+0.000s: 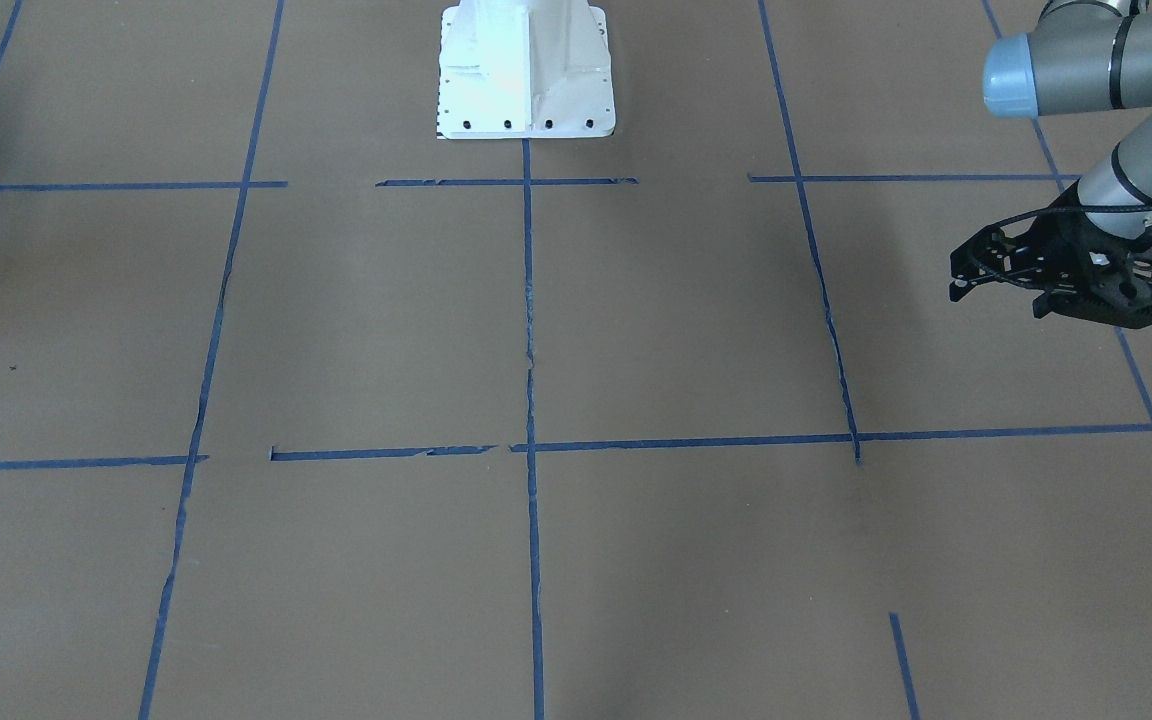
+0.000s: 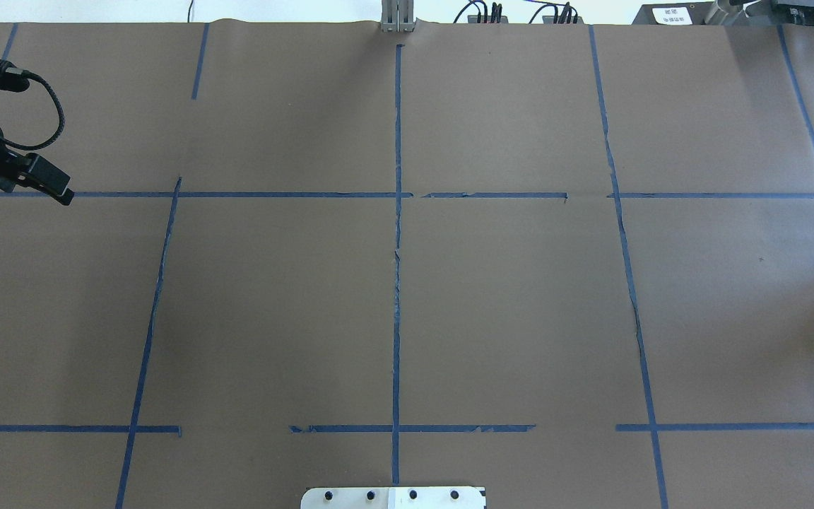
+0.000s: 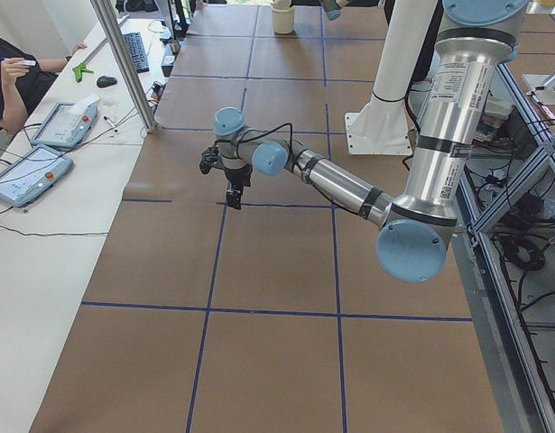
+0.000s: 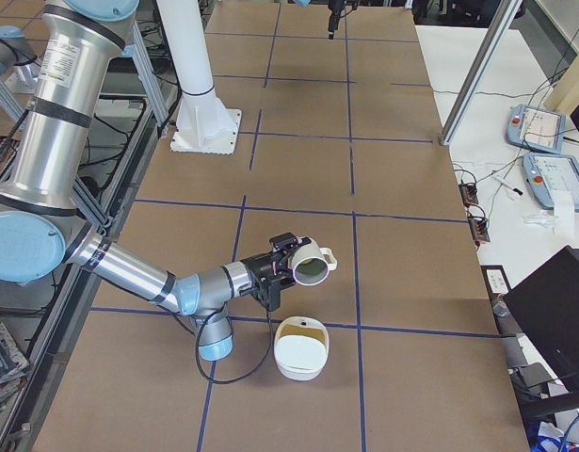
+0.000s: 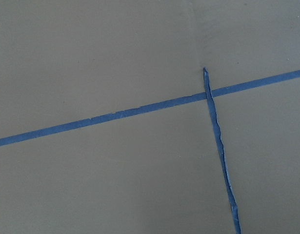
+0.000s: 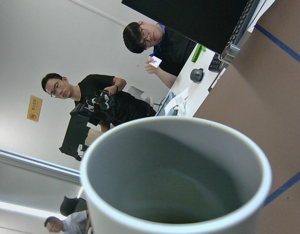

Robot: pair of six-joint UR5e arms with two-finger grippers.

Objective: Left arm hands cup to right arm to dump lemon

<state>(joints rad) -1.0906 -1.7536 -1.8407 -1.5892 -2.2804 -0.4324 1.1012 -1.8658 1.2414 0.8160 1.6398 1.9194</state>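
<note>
The white cup point(image 4: 313, 266) hangs above the table at the end of my right arm, tipped on its side with its mouth facing sideways. My right gripper point(image 4: 281, 261) is at the cup, but I cannot tell from this side view whether it is shut. In the right wrist view the cup point(image 6: 174, 195) fills the lower middle of the frame, and its grey inside shows nothing in it. The lemon is not to be made out. My left gripper point(image 1: 966, 282) hovers over bare table far from the cup, fingers apart and empty; it also shows in the overhead view point(image 2: 39, 184).
A white container point(image 4: 298, 369) sits on the table just below the tipped cup, with a yellowish streak inside that is too small to identify. The white robot base point(image 1: 526, 70) stands mid-table. People sit at a side table point(image 3: 42, 225) with tablets and a keyboard.
</note>
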